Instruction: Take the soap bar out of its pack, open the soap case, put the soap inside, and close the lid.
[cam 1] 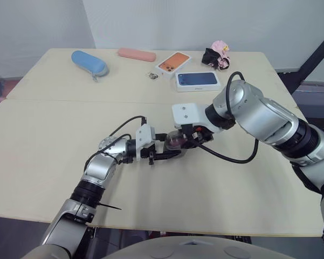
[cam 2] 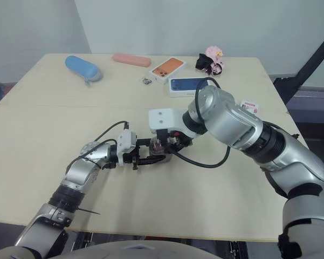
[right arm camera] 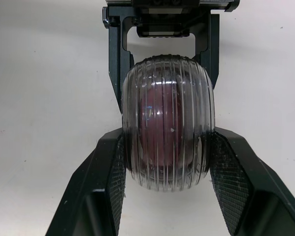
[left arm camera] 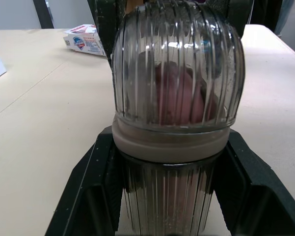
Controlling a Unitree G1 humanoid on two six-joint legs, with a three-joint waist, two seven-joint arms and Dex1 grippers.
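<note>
Both grippers: meet at mid-frame in the head views, on one soap case [cam 1: 176, 142] on the table [cam 1: 54, 140].
Left gripper [left arm camera: 169, 140]: fingers part-spread, clamped on the case's lower half.
Right gripper [right arm camera: 167, 135]: fingers pressed on either side of the ribbed lid [left arm camera: 176, 59].
Soap [left arm camera: 179, 93]: inside, just a pink blur through the ribs.
Lid seam: sits on a beige band [left arm camera: 172, 142]; whether it is fully seated, can't tell.
Case base: runs out of frame.
Soap pack [cam 2: 249, 105]: right of centre, partly behind the right arm; print too small to read.
</note>
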